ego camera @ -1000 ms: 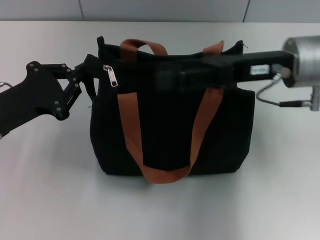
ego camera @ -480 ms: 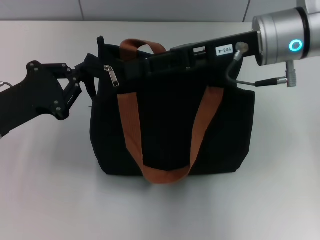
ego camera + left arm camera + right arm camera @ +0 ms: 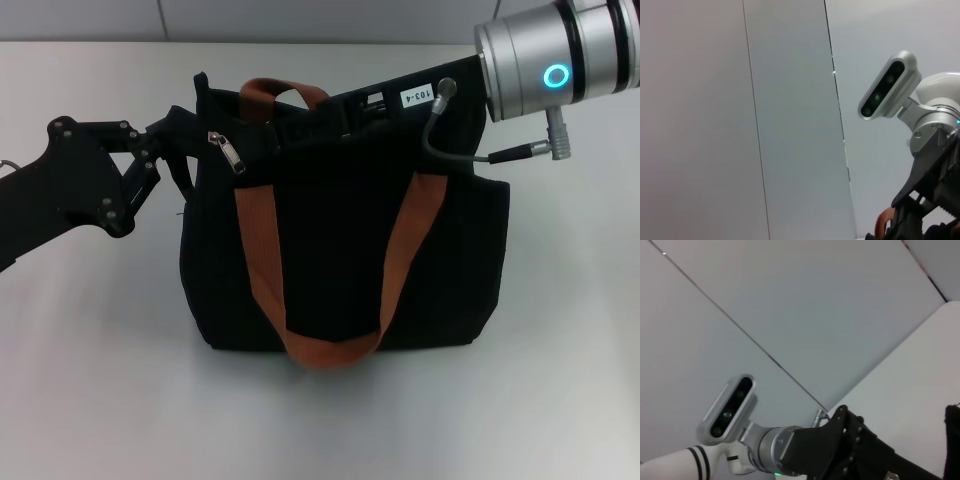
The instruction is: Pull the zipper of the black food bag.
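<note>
Smooth grey table [image 3: 90, 380]; boxy black fabric bag [image 3: 340, 250], silver zipper [image 3: 229, 152].

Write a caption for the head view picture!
Left pincer grips black food bag's corner; right pincer reaches toward zipper.

A white table [image 3: 90, 380] carries the black food bag [image 3: 340, 250].

pale table [image 3: 90, 380], grey panelled wall [image 3: 715, 120]
</note>
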Robot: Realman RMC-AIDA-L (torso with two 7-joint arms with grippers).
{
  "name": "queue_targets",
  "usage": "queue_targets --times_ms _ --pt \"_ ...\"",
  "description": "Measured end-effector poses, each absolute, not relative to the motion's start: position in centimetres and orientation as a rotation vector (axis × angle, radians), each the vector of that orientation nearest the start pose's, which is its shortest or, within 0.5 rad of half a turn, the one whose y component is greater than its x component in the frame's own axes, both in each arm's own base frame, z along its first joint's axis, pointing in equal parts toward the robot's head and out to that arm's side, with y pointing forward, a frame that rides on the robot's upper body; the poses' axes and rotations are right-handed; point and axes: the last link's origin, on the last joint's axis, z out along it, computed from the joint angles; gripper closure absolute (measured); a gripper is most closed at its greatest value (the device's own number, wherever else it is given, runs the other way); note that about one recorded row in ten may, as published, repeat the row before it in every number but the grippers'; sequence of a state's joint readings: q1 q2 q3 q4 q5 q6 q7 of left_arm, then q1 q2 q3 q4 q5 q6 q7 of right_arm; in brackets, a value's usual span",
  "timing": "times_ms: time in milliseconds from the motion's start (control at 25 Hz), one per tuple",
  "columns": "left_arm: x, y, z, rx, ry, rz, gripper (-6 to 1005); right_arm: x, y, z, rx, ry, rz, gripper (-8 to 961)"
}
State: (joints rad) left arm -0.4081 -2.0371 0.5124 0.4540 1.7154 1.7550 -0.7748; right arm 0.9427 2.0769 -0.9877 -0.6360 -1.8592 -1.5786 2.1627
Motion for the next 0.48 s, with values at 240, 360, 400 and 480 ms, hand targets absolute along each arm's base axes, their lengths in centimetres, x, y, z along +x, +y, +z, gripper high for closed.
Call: queue_targets --times_ms 240,360,400,480 --pt "-28.21 29.06 3.48 -2.350 -0.088 -1.048 964 8.61 38.64 -3.59 -3.053 1.139 0.632 466" --pt "-27.99 29.17 3.50 -2.354 -0.087 -1.060 963 8.24 38.68 -3.93 -3.062 1.125 0.598 468" --pt "-27.91 29.25 3.54 -2.352 -0.085 -1.064 962 8.15 38.69 -4.06 -3.064 1.121 0.586 468" --pt "-27.84 29.32 3.58 -2.350 -0.087 -1.070 962 7.88 38.74 -4.35 -3.068 1.107 0.560 469"
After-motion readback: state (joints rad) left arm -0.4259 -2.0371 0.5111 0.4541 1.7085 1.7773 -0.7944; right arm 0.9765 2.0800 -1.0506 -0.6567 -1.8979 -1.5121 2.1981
